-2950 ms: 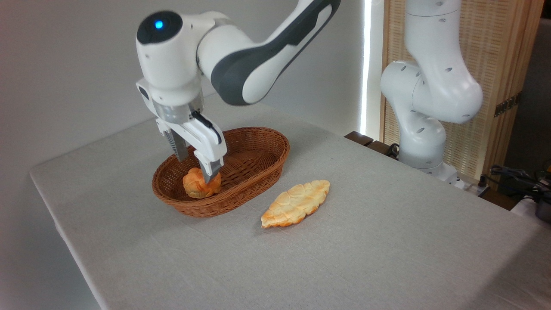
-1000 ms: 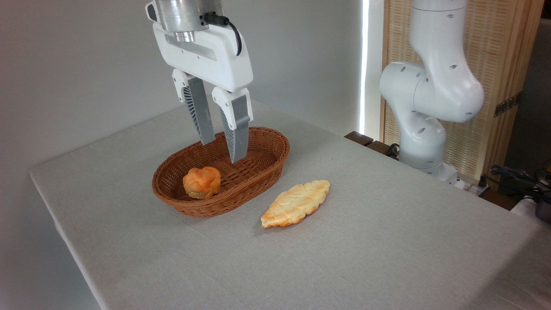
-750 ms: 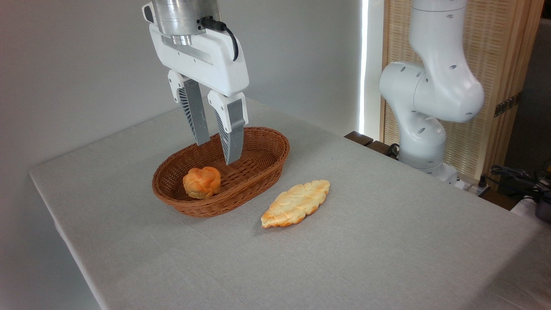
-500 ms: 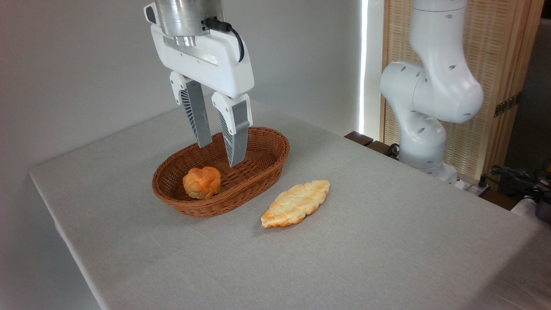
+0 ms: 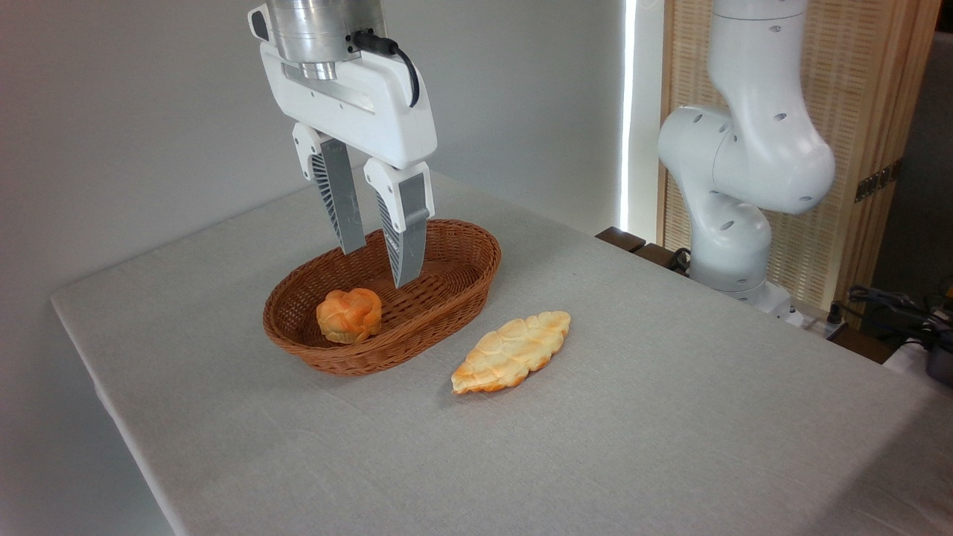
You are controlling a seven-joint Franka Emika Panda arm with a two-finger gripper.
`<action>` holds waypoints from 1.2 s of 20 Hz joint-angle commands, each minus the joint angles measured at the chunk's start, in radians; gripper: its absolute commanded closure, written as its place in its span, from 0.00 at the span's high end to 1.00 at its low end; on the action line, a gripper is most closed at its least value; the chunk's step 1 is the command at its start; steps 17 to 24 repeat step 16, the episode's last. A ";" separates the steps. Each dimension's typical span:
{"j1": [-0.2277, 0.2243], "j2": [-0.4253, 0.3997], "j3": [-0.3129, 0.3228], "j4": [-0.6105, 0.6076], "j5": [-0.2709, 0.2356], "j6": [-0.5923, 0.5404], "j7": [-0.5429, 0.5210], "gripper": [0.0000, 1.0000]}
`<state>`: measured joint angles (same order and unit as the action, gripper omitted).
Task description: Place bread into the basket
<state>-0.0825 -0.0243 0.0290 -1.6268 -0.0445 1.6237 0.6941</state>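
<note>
The small round orange bread [image 5: 349,315] with a knotted top lies inside the oval brown wicker basket [image 5: 454,279], toward its near left end. My gripper [image 5: 378,267] hangs above the basket's middle, up and to the right of the bun, not touching it. Its two grey ribbed fingers point down with a gap between them and nothing held.
A longer, paler leaf-shaped bread [image 5: 511,351] lies on the grey tablecloth just right of the basket. The arm's white base [image 5: 733,216] stands at the table's far right edge, with cables [image 5: 893,309] and a slatted wooden screen behind it.
Three seconds ago the gripper was low in the basket around the bun; it was already open and has since risen. Over the last second it has only shifted slightly.
</note>
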 commanded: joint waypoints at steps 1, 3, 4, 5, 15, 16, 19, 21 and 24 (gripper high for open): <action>0.001 -0.003 0.008 -0.005 -0.011 0.010 0.002 1.00; 0.021 -0.003 -0.012 -0.004 -0.012 0.010 0.002 1.00; 0.021 -0.003 -0.012 -0.004 -0.012 0.010 0.002 1.00; 0.023 -0.003 -0.012 -0.004 -0.011 0.010 0.002 1.00; 0.035 0.004 -0.026 0.002 -0.012 0.005 0.002 1.00; 0.035 0.004 -0.026 0.002 -0.012 0.005 0.002 1.00; 0.035 0.004 -0.026 0.002 -0.012 0.005 0.002 1.00; 0.035 0.004 -0.026 0.002 -0.012 0.005 0.002 1.00; 0.035 0.004 -0.026 0.002 -0.012 0.005 0.002 1.00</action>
